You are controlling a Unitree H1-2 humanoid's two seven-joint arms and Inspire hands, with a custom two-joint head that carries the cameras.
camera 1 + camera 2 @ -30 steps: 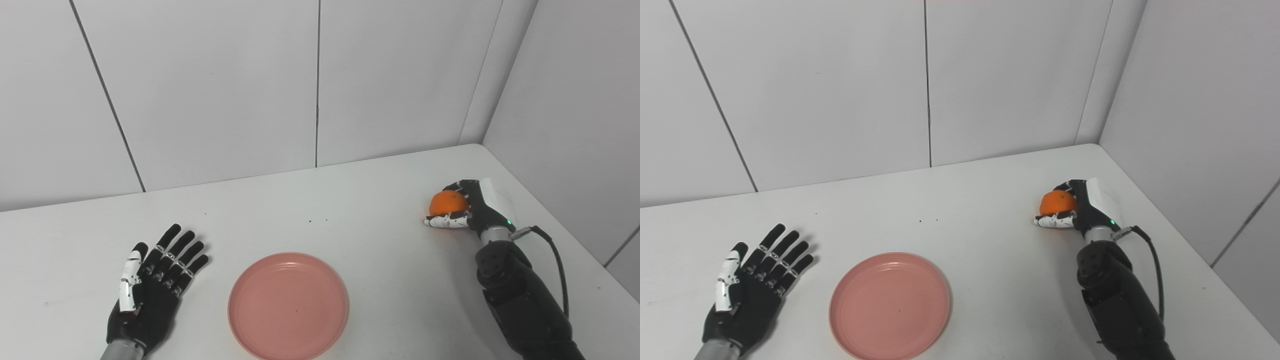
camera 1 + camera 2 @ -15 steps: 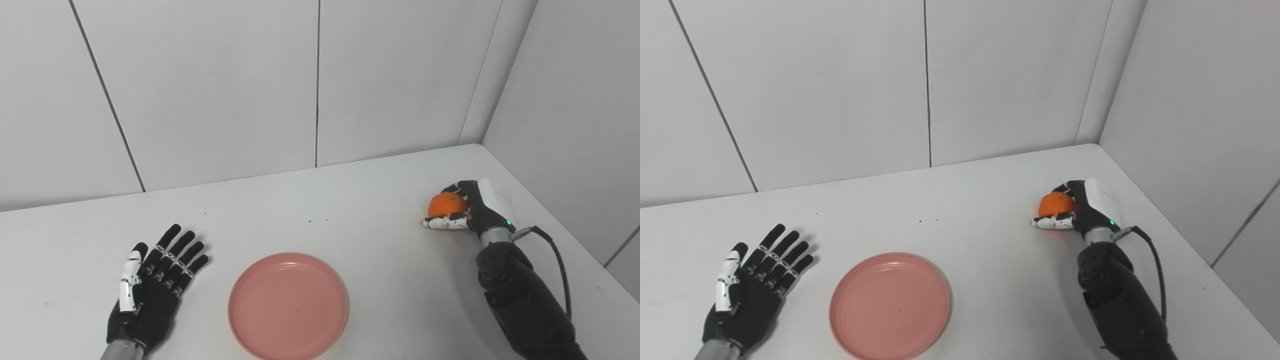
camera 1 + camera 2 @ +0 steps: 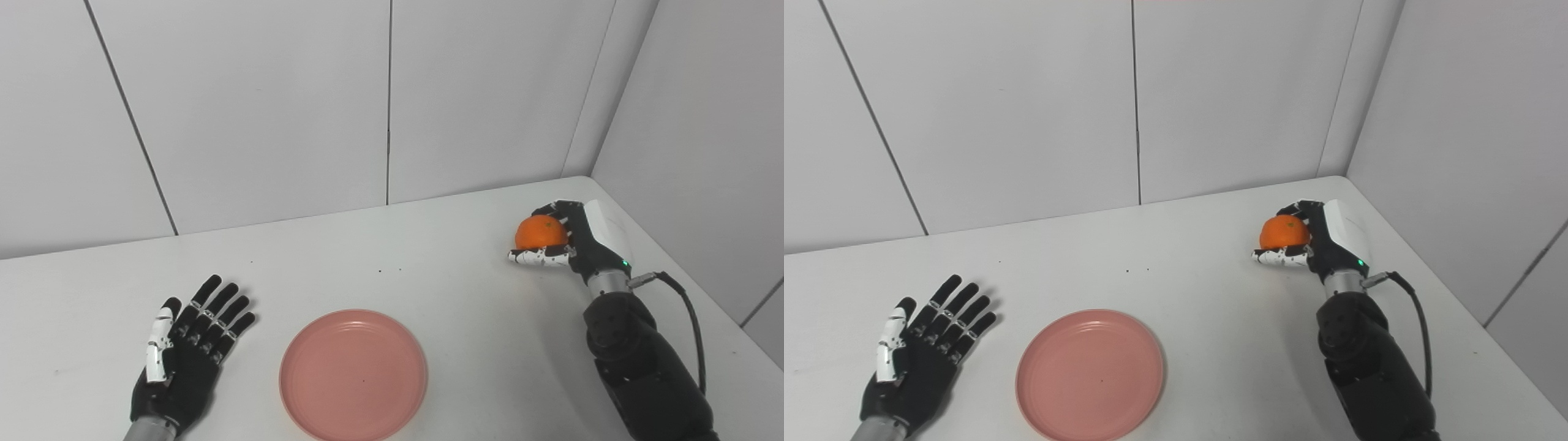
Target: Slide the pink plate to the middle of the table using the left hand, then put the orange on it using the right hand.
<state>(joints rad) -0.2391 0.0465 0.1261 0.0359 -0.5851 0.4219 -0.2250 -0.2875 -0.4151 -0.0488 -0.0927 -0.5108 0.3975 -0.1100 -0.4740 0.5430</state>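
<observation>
The pink plate (image 3: 353, 374) lies flat on the white table (image 3: 429, 257), near its front edge and about midway across. At the far right my right hand (image 3: 572, 244) is shut on the orange (image 3: 540, 233), holding it lifted a little above the tabletop; the thumb lies along the near side of the fruit and the fingers curl round its far side. My left hand (image 3: 187, 346) lies open and flat on the table, fingers spread, a short gap to the left of the plate and not touching it.
White wall panels close off the back and the right side, meeting in a corner (image 3: 579, 165) behind the right hand. A black cable (image 3: 686, 306) loops from the right wrist. A few small dark specks (image 3: 389, 269) mark the table beyond the plate.
The right hand has lifted the orange off the table and carried it slightly up and to the left. The left hand and the plate have stayed put.
</observation>
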